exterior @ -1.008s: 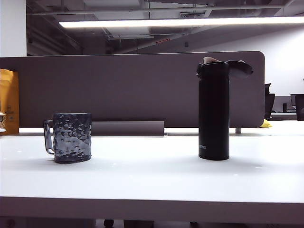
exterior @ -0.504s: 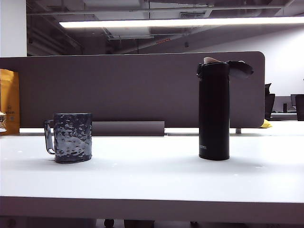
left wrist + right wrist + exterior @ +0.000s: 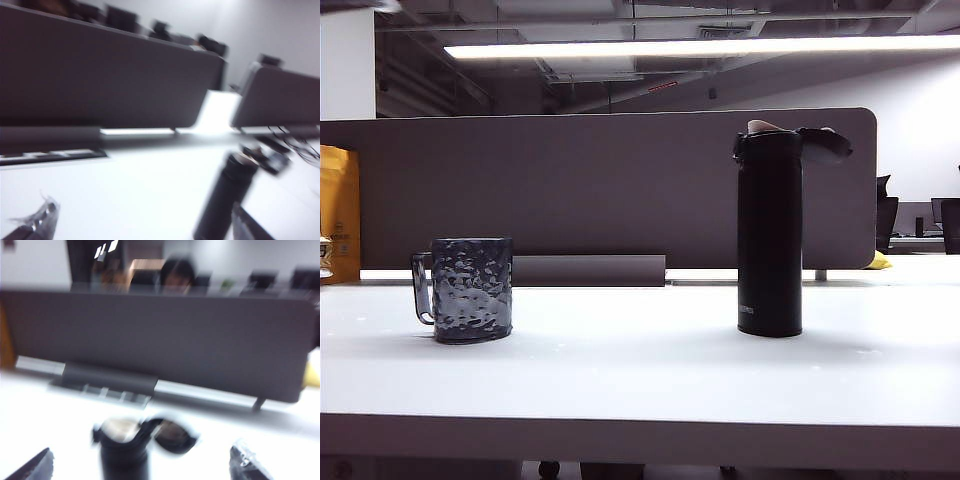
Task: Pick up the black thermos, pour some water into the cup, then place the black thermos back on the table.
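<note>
The black thermos (image 3: 770, 235) stands upright on the right of the white table (image 3: 640, 370), its flip lid (image 3: 825, 143) hinged open. On the left sits the cup (image 3: 472, 290), a dimpled dark mug with its handle pointing left. Only a blurred bit of one arm shows in the exterior view, at the top left corner. My left gripper (image 3: 142, 212) is open over bare table, with the thermos (image 3: 225, 200) just inside one fingertip (image 3: 245, 225), apart from it. My right gripper (image 3: 144, 454) is open too, and the thermos top (image 3: 124, 455) with its open lid (image 3: 172, 435) lies ahead between the wide fingers, untouched. Both wrist views are blurred.
A grey partition panel (image 3: 600, 190) runs along the back of the table, with a low grey bar (image 3: 590, 270) at its foot. An orange bag (image 3: 338, 210) stands at the far left edge. A small yellow object (image 3: 878, 262) lies behind the thermos at the right.
In the exterior view the thermos and the cup have stayed where they were. A blurred grey edge has appeared in its top left corner.
</note>
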Available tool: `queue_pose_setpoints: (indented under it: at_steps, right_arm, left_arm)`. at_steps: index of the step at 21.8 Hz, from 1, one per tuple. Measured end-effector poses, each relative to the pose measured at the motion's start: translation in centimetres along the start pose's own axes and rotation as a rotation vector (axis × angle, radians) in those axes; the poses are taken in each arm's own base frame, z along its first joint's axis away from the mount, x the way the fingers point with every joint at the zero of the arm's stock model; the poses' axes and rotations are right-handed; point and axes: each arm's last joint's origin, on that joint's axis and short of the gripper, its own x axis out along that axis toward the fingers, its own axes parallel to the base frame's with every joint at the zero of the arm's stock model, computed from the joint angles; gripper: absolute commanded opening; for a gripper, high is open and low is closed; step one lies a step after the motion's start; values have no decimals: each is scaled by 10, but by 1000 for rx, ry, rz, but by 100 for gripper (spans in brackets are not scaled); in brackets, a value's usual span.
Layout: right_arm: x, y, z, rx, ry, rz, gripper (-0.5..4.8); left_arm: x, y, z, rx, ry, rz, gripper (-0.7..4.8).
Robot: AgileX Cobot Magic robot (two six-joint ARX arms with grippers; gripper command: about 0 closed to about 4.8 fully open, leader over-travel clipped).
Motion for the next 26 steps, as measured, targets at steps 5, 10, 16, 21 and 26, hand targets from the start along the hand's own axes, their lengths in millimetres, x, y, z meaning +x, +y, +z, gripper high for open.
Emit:
queue_pose_setpoints:
  at_steps: [5, 10, 16, 21, 26]
  right_arm:
    - [31, 23, -25, -9, 109, 52, 479]
    - [70, 32, -61, 3, 161, 59, 479]
    - [96, 36, -98, 13, 202, 55, 479]
    - [107, 38, -124, 20, 237, 42, 479]
    - [117, 37, -137, 39, 149, -62, 479]
  left_arm:
    - [31, -19, -16, 40, 92, -136, 479]
    - [53, -27, -43, 63, 195, -198, 479]
    - [61, -26, -52, 65, 215, -201, 479]
    - [61, -25, -53, 66, 214, -191, 479]
    - [61, -25, -53, 65, 219, -197, 479]
